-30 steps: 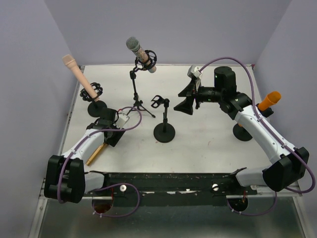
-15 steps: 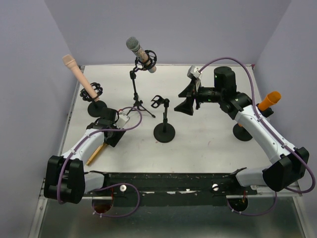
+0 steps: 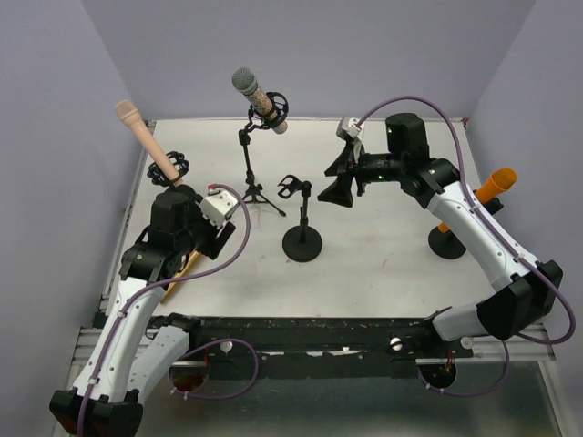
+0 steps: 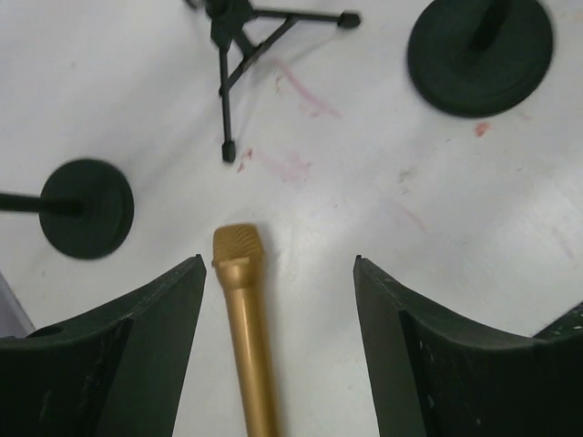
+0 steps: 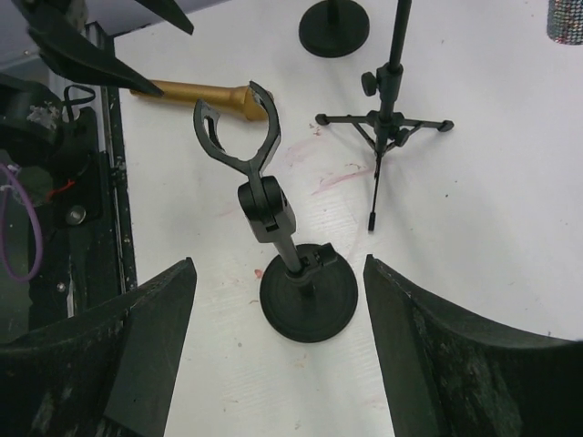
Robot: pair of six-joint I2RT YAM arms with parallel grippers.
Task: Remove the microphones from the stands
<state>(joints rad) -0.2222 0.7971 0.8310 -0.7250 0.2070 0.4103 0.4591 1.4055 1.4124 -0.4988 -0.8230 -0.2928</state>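
Down on the table (image 3: 383, 255), the gold microphone (image 4: 246, 337) lies flat beneath the left gripper (image 4: 278, 269). Its long axis runs straight out from the wrist, with the mesh head pointing away, toward a foot of the tripod stand (image 4: 239, 36) ahead. It sits between the two fingers (image 4: 155, 337), closer to the one on the picture's left side. The jaws are spread wide with bare table on either side of the microphone, so the gripper is released and grasping nothing. The handle end is cut off by the lower edge of the wrist view. From above, most of the microphone is hidden under the left arm and only a gold sliver shows.

Ahead of this gripper and to its left is the round base (image 4: 86, 208) that carries the pink microphone (image 3: 144, 137), which tilts up and outward. The tripod stand holds a silver microphone (image 3: 258, 98) high in its clip.

Further right, the clip stand (image 5: 308, 291) has an empty fork. It appears framed between the fingers of the right gripper (image 5: 278, 264), out in front of them and well apart. That gripper's jaws are also wide apart and hold nothing.

Beside the right forearm, an orange microphone (image 3: 495, 185) pokes up, and the arm covers most of its stand.
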